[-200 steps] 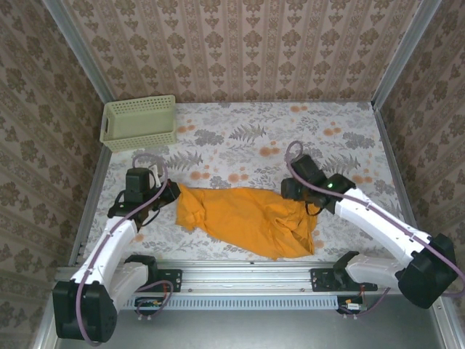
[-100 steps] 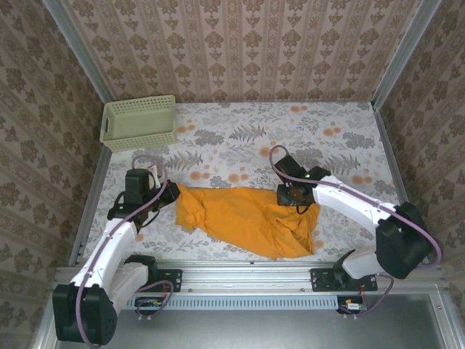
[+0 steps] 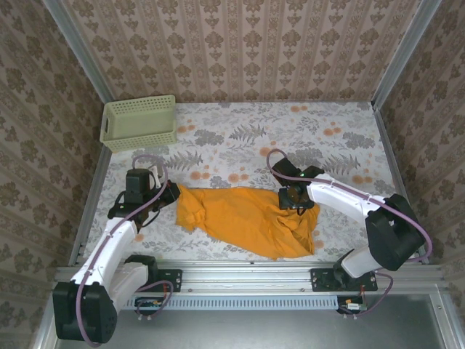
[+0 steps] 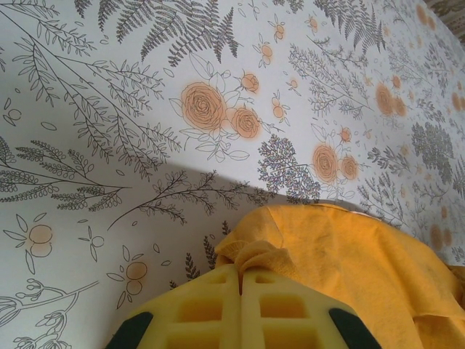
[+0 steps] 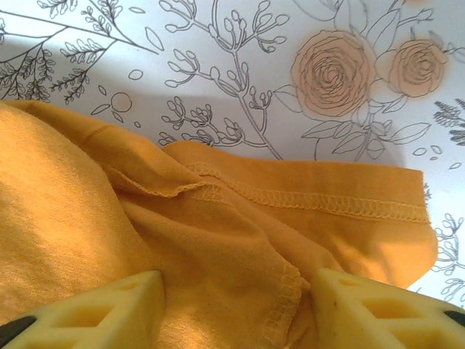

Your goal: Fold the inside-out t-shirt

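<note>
The top camera hangs high behind the arms, looking down and forward over the whole table (image 3: 240, 138), from the arm bases to the back wall. The left wrist camera rides just behind the left gripper (image 4: 243, 273), low, looking across the tabletop at close range. The right wrist camera sits behind the right gripper (image 5: 236, 280), even nearer, almost on the cloth. All three share the shirt (image 3: 247, 218) and the flowered surface around it.

No readable text, labels or numbers anywhere.
</note>
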### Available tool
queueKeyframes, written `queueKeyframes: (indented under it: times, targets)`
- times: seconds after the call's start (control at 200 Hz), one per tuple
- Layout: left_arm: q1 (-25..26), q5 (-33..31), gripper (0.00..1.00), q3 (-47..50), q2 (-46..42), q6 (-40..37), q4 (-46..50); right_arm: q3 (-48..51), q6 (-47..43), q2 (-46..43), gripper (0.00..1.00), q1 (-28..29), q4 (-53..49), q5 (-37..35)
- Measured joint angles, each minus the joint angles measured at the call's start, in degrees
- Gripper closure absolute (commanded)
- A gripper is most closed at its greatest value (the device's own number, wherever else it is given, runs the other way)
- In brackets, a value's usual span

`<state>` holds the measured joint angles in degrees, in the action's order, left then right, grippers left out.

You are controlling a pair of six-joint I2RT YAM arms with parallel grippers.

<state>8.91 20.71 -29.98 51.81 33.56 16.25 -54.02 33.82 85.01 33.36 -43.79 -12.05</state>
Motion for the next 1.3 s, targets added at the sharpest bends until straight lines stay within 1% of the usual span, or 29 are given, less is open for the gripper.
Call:
queueKeyframes:
  times: [0.16, 0.265, 0.4, 0.565, 0.74, 0.89, 0.99, 1.09, 1.185, 1.3]
  targets:
    - [0.00, 0.02, 1.00, 0.00, 0.00, 0.02, 0.00, 0.44, -0.24, -0.81, 0.87, 0.00, -0.02, 1.07]
    - [0.00, 0.07, 1.00, -0.13, 0.28, 0.02, 0.00, 0.07, -0.52, -5.22, 1.00, 0.02, -1.29, -0.11]
    - [0.00, 0.31, 1.00, -1.73, 0.74, 0.02, 0.13, -5.01, -2.45, -12.72, 1.00, 0.07, -4.90, -4.00]
    - [0.00, 0.48, 1.00, -7.43, 0.70, -0.02, 0.31, -14.12, -5.51, -19.08, 1.00, 0.09, -8.81, -10.16]
    - [0.00, 0.46, 1.00, -15.82, 0.04, -0.76, 1.55, -25.81, -9.57, -21.73, 1.00, 0.07, -13.90, -16.87]
    - [0.00, 1.07, 1.00, -25.81, -1.90, -1.36, 1.33, -38.16, -13.29, -23.76, 1.00, 0.07, -16.06, -21.20]
    - [0.00, 2.23, 1.00, -32.04, -3.65, -1.46, -0.37, -46.60, -15.74, -26.45, 1.00, 0.09, -16.06, -21.86]
    - [0.02, 4.20, 1.00, -36.74, -5.90, -1.40, -3.17, -52.59, -17.73, -30.05, 1.00, 0.09, -15.06, -21.35]
    - [0.09, 6.69, 1.00, -40.19, -7.48, -0.96, -5.99, -56.98, -19.30, -33.14, 1.00, 0.13, -14.03, -19.91]
    - [0.50, 9.57, 1.00, -43.63, -9.27, 0.11, -9.29, -61.35, -20.41, -34.77, 1.00, 0.17, -12.11, -16.24]
